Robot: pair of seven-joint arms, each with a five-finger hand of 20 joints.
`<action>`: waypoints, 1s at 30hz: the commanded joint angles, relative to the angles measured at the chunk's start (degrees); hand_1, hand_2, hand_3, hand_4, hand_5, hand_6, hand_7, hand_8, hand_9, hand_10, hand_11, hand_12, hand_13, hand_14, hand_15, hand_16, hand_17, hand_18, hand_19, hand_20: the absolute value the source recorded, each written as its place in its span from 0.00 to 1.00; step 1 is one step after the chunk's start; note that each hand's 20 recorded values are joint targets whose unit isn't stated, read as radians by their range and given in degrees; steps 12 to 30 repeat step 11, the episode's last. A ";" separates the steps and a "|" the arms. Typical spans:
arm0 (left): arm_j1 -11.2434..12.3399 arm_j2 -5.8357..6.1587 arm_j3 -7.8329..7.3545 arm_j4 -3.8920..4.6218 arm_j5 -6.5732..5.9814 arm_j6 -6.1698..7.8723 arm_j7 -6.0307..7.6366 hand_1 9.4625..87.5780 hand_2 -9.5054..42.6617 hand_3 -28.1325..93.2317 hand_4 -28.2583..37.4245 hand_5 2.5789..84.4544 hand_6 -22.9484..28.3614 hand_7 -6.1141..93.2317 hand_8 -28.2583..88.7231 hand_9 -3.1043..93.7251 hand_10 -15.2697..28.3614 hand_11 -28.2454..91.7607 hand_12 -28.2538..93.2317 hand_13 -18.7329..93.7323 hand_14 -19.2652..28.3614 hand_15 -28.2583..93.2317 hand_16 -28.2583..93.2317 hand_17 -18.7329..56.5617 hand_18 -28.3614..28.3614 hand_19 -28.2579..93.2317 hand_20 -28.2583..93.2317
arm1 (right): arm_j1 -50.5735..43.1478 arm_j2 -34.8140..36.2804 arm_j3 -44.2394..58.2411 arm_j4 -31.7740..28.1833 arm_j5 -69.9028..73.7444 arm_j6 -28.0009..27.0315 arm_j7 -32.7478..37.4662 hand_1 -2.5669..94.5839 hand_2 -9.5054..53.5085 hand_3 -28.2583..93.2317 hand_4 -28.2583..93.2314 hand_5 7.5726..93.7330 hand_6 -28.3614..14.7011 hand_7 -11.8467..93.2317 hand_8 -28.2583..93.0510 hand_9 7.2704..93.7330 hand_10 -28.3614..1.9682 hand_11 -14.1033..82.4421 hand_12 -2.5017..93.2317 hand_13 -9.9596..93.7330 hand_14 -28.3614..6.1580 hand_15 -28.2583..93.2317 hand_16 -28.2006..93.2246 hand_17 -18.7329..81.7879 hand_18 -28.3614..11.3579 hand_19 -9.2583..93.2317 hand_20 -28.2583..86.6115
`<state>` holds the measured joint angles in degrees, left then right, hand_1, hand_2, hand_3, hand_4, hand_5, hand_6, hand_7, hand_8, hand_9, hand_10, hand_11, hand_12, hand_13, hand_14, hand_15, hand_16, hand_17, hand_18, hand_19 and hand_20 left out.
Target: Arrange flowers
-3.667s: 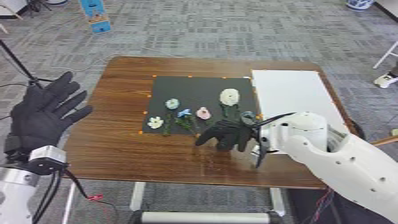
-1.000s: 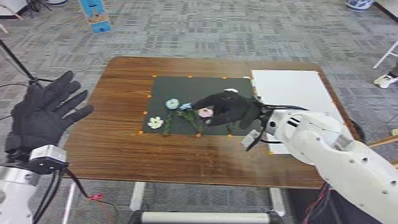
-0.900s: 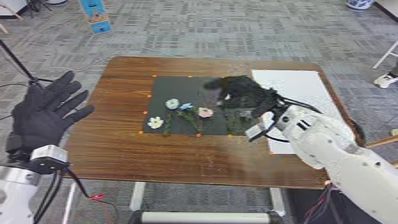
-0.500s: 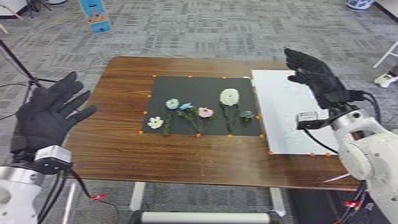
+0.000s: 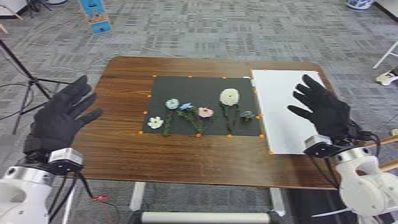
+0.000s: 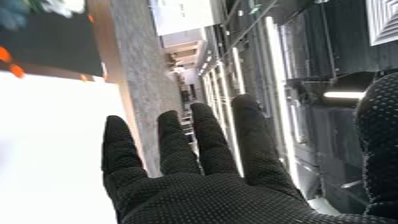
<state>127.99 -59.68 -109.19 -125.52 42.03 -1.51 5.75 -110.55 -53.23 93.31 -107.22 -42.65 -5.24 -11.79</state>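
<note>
In the head view my left hand (image 5: 60, 117) stands open at the table's left edge, holding nothing. My right hand (image 5: 327, 111) is open over the white sheet's right side, away from the flowers; in the right wrist view the same hand (image 6: 209, 197) has straight, spread fingers. On the black mat (image 5: 200, 85) lie a small white flower (image 5: 155, 122), a pale blue flower (image 5: 172, 104), a blue flower (image 5: 186, 106), a pink flower (image 5: 205, 112), a tall cream flower (image 5: 229, 97) and a small grey-blue flower (image 5: 247, 115), their stems towards the near edge.
The white sheet (image 5: 289, 107) lies right of the mat on the brown table (image 5: 169, 160). Small orange markers (image 5: 198, 135) line the mat's edges. A black tripod (image 5: 32, 79) stands on the floor at the left.
My right hand has left the flowers and moved right and up, with its fingers now upward. The pink flower still sits near the blue one. The left hand shifted slightly right.
</note>
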 commanded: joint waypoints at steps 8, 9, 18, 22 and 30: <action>-2.42 -2.41 3.62 1.86 1.06 -1.83 -0.13 0.19 0.00 0.77 0.00 0.26 0.48 0.21 0.17 0.21 0.55 0.31 0.39 0.29 0.66 0.29 0.29 0.09 0.95 0.56 0.26 | -5.54 -9.02 2.72 -4.46 -5.17 -1.94 0.27 0.18 0.05 0.89 0.03 0.25 0.59 0.17 0.18 0.20 0.53 0.13 0.27 0.24 0.50 0.19 0.56 0.09 0.17 0.44 0.33; -2.15 -2.55 3.72 1.92 1.03 -1.89 -0.07 0.20 0.00 0.75 0.00 0.26 0.48 0.21 0.17 0.21 0.55 0.31 0.39 0.29 0.66 0.28 0.29 0.09 0.95 0.56 0.26 | -5.73 -9.29 2.95 -4.53 -5.26 -2.40 0.73 0.18 0.05 0.89 0.03 0.25 0.59 0.17 0.19 0.20 0.53 0.13 0.27 0.24 0.50 0.19 0.56 0.08 0.17 0.44 0.33; -2.42 -2.56 3.62 2.20 1.83 -2.54 -0.37 0.22 0.00 0.72 0.00 0.25 0.48 0.21 0.17 0.21 0.55 0.31 0.39 0.29 0.66 0.28 0.29 0.09 0.96 0.56 0.25 | -5.95 -9.71 3.04 -4.56 -6.00 -2.85 0.23 0.18 0.05 0.89 0.03 0.25 0.59 0.17 0.19 0.20 0.53 0.13 0.27 0.24 0.50 0.19 0.56 0.08 0.17 0.44 0.33; -2.42 -2.56 3.62 2.20 1.83 -2.54 -0.37 0.22 0.00 0.72 0.00 0.25 0.48 0.21 0.17 0.21 0.55 0.31 0.39 0.29 0.66 0.28 0.29 0.09 0.96 0.56 0.25 | -5.95 -9.71 3.04 -4.56 -6.00 -2.85 0.23 0.18 0.05 0.89 0.03 0.25 0.59 0.17 0.19 0.20 0.53 0.13 0.27 0.24 0.50 0.19 0.56 0.08 0.17 0.44 0.33; -2.42 -2.56 3.62 2.20 1.83 -2.54 -0.37 0.22 0.00 0.72 0.00 0.25 0.48 0.21 0.17 0.21 0.55 0.31 0.39 0.29 0.66 0.28 0.29 0.09 0.96 0.56 0.25 | -5.95 -9.71 3.04 -4.56 -6.00 -2.85 0.23 0.18 0.05 0.89 0.03 0.25 0.59 0.17 0.19 0.20 0.53 0.13 0.27 0.24 0.50 0.19 0.56 0.08 0.17 0.44 0.33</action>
